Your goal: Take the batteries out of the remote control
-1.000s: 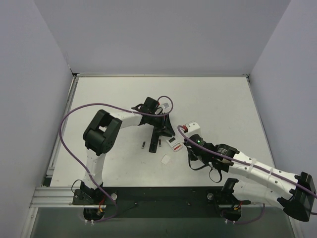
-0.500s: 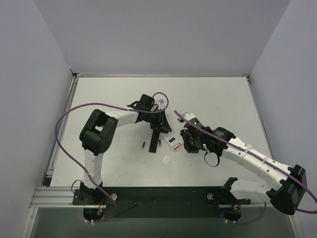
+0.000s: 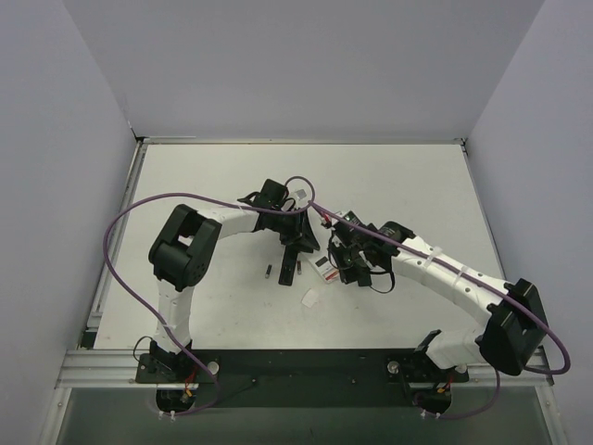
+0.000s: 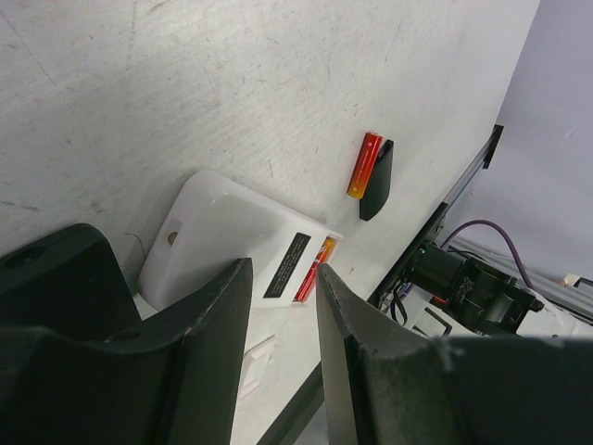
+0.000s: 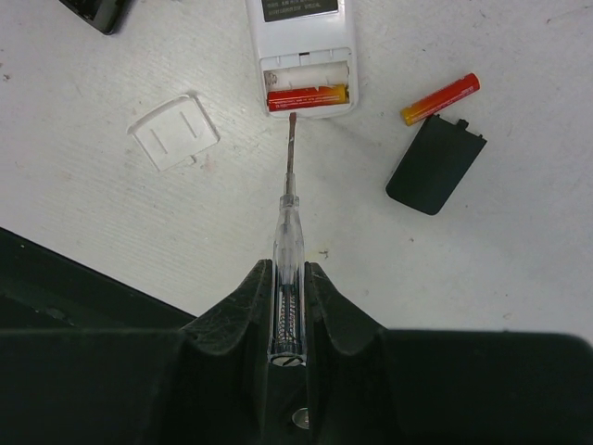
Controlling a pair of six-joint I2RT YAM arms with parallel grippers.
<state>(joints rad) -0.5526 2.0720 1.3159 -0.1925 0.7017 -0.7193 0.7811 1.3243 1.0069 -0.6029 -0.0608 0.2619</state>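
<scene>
1. The right claw (image 5: 288,274) is clenched on a clear-handled screwdriver (image 5: 287,218), with the blade pointing away from the wrist.
2. Straight off the blade's tip lies the white remote (image 5: 301,37). It is flat on the table (image 5: 519,241) with its battery bay open and facing up.
3. One red-and-orange battery (image 5: 306,96) sits in the slot of the bay nearer the claw. The slot beyond it is bare.
4. The thing to watch is that the battery's long axis runs crosswise to the blade, so the tip comes at it side-on, about the middle.
5. The tip is at the remote's near edge, just beside the battery. I cannot tell whether it touches.
6. To my eye the next move is a short push in and a lever up. Coming at the round side like this, the tip could skid over it, or the remote could slide.
7. The left claw (image 4: 283,278) hangs over the remote's far end, half released, with nothing gripped that I can see. Whether it presses on the remote is hidden.
8. The right claw is the nearer one to the battery, and it has the tool.
9. A loose battery (image 5: 441,98) lies on the table just beside a black cover (image 5: 434,165), off to the side of the blade's line.
</scene>
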